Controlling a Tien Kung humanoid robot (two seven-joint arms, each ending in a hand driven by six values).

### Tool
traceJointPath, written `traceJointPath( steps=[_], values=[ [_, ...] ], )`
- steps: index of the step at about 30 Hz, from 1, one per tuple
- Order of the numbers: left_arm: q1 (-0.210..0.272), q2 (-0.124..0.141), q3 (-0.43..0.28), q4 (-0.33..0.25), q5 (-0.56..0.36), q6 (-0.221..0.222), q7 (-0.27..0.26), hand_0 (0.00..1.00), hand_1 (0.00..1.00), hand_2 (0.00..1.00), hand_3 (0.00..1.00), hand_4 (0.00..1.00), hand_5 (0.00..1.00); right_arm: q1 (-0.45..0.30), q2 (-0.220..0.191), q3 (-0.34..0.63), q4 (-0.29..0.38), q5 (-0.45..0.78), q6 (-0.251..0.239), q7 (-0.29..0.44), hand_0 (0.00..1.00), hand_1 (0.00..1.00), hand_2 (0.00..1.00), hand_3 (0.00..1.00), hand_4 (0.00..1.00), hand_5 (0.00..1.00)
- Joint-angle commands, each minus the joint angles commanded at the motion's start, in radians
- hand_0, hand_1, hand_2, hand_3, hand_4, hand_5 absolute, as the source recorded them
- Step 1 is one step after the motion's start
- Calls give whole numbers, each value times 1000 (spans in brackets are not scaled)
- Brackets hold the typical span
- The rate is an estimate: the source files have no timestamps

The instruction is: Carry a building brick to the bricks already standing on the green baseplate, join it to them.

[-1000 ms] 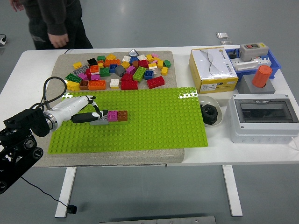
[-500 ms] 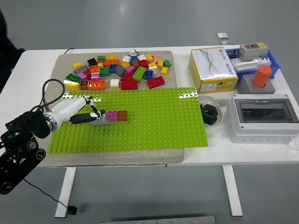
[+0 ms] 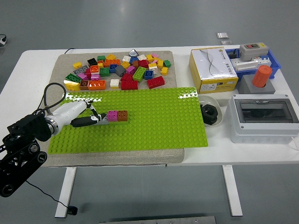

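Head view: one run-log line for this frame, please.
left hand: on grey brick | grey brick: beside pink brick, brown brick on green baseplate | right hand: out of view

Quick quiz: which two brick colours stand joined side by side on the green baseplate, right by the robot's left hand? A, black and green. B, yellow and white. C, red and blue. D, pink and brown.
D: a pink brick and a brown brick stand joined in a row on the green baseplate, just right of the left hand; the other colours lie in the loose pile behind.
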Motion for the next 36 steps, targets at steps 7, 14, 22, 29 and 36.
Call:
traceJointPath(
  steps=[7, 14, 22, 29, 36],
  values=[
    [8, -14, -1, 17, 3, 1, 0, 998, 998, 998, 662, 716, 998, 1, 0, 1, 0, -2, 0, 0, 652, 636, 749, 820, 819, 991],
    [20, -23, 0, 26, 9, 5, -2, 998, 998, 998, 660, 716, 998, 1, 1, 1, 0, -1, -1, 0, 652, 636, 749, 820, 820, 994],
    [27, -22, -4, 20, 17, 8, -3, 998, 998, 998, 657, 720, 998, -1, 1, -4, -1, 3, 0, -1, 652, 637, 749, 820, 818, 994],
    [28, -21, -15, 13, 22, 14, -9, 998, 998, 998, 656, 721, 998, 0, 3, -19, -4, 15, 1, -2, 652, 636, 749, 819, 818, 995],
    [21, 5, -47, -35, -2, 3, -10, 998, 998, 998, 653, 723, 998, 1, 6, -35, -10, 27, 4, -3, 652, 636, 751, 820, 817, 995]
  ],
)
